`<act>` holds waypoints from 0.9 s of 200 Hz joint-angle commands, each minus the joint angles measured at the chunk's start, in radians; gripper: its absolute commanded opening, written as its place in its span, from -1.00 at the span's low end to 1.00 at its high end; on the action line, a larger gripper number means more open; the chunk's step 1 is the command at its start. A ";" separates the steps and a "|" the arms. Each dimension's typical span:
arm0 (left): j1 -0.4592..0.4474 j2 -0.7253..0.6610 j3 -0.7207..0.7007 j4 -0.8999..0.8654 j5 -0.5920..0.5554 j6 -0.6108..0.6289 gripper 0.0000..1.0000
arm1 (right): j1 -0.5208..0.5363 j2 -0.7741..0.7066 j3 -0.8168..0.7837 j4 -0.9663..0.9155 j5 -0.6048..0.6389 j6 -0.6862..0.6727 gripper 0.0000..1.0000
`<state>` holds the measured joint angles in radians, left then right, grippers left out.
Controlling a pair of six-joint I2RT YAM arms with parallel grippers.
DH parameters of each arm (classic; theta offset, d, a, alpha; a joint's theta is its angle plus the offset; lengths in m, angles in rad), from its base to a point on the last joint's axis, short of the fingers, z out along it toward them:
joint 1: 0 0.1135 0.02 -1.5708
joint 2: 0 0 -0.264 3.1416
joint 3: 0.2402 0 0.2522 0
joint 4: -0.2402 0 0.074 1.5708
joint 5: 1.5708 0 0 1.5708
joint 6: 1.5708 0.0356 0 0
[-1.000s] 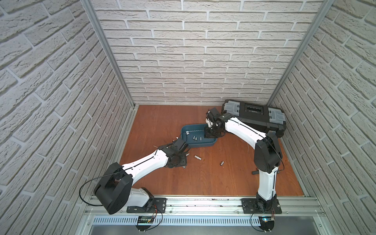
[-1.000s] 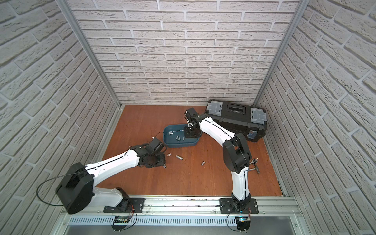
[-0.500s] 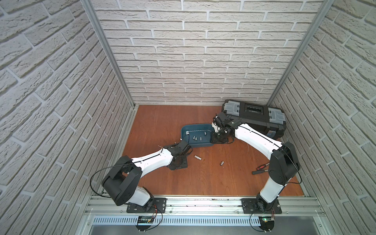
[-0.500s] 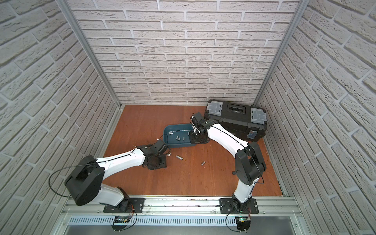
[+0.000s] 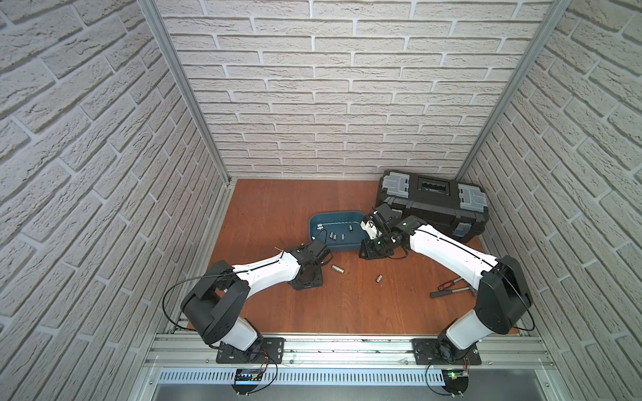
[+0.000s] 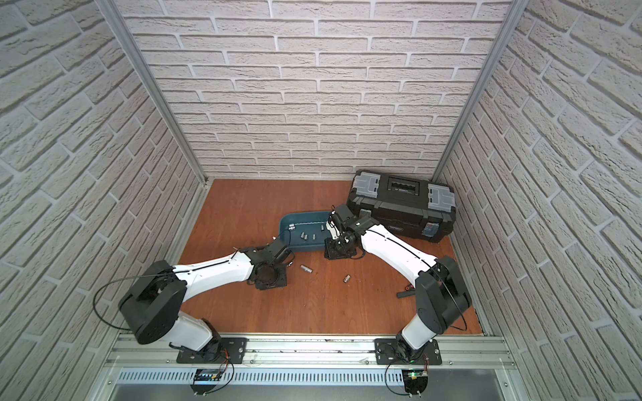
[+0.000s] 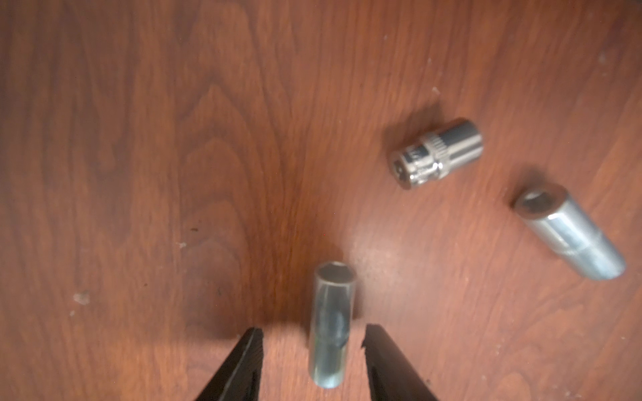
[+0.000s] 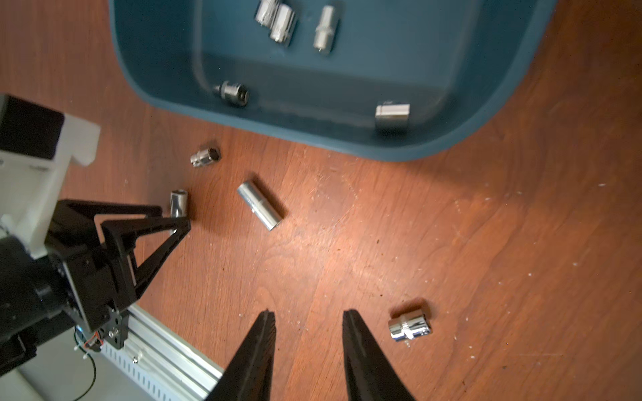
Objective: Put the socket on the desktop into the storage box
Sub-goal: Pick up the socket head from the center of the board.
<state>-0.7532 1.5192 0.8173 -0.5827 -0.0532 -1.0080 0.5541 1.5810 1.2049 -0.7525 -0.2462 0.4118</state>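
Socket (image 7: 331, 326) lies on the desktop (image 7: 139, 173), just near-left of the storage box (image 5: 342, 246), between the half-open jaws of the left gripper (image 7: 311, 331), touching neither and off-centre, so closing may roll it away; only wrist views show this, top views hide it, while the right gripper (image 8: 309, 313) hangs part-open, empty.

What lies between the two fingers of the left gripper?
A slim silver socket, lying on the desktop. The left wrist view shows it between the fingers of the left gripper, with a gap on each side.
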 commanded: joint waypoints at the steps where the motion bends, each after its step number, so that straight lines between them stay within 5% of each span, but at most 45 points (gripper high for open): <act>1: -0.007 0.015 0.019 -0.003 -0.020 -0.010 0.03 | 0.025 -0.041 -0.038 0.052 -0.058 -0.054 -0.23; 110: -0.005 0.055 0.036 0.002 -0.021 0.015 -0.12 | 0.099 -0.023 -0.099 0.112 -0.100 -0.097 -0.23; 180: 0.001 0.053 0.032 0.008 -0.019 0.026 -0.53 | 0.111 -0.004 -0.106 0.142 -0.094 -0.073 -0.24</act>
<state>-0.7540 1.5631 0.8368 -0.5789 -0.0669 -0.9943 0.6548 1.5711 1.1118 -0.6426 -0.3370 0.3325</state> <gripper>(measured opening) 0.264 0.382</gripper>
